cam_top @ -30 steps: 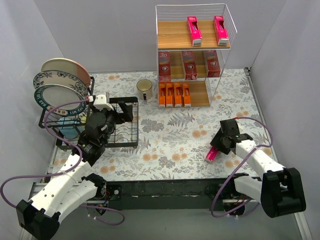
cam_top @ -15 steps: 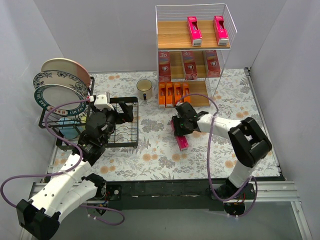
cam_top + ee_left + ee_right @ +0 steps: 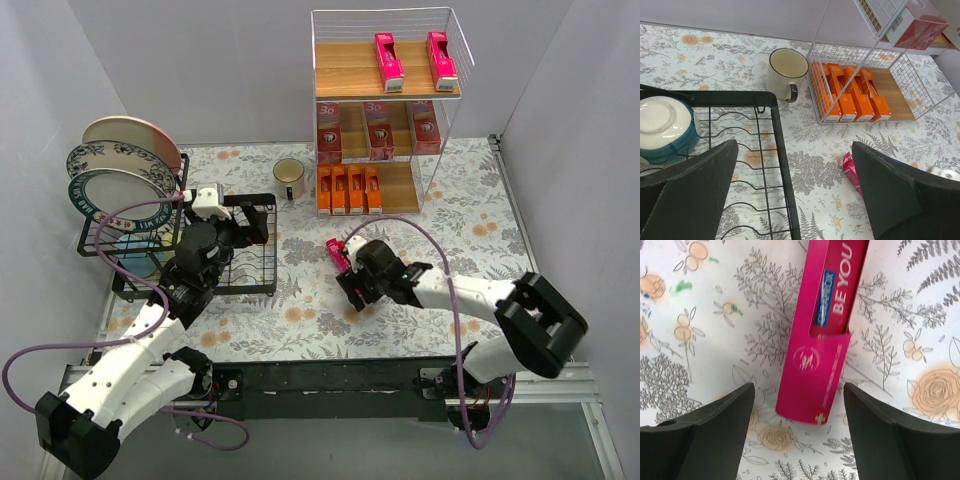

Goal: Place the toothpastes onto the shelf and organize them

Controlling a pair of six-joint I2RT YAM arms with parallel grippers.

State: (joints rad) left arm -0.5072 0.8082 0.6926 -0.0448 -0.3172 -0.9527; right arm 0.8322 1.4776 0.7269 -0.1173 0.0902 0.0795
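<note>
Closest to the arm bases, out on the flowery desk (image 3: 320, 330), the right tool (image 3: 799, 390) hangs over one end of a magenta-pink toothpaste carton (image 3: 815, 365). Its fingers are spread wide and it has nothing gripped yet. The carton lies flat between them, a bit skewed, with its edge much nearer the right finger than the left. Off to the left, the left tool (image 3: 795, 150) hovers over the black dish rack (image 3: 250, 268), also spread wide and empty. Further back there's a mug (image 3: 787, 72), then the shelf (image 3: 345, 72) at the far side. It has four orange cartons (image 3: 850, 97) on the bottom board, three red ones (image 3: 378, 130) in the middle and two pink ones (image 3: 388, 60) up top.

Looks to me like this is the last loose one, about to get picked. What worries me is that grabbing a long box by its end means it'll probably droop or swing once lifted. It also sits crooked in the jaws, so closing could twist or shove it instead of pinching it. And the top tier is high with a wire wall round it, so a sagging carton could catch the wire or knock the two pinks parked there.
</note>
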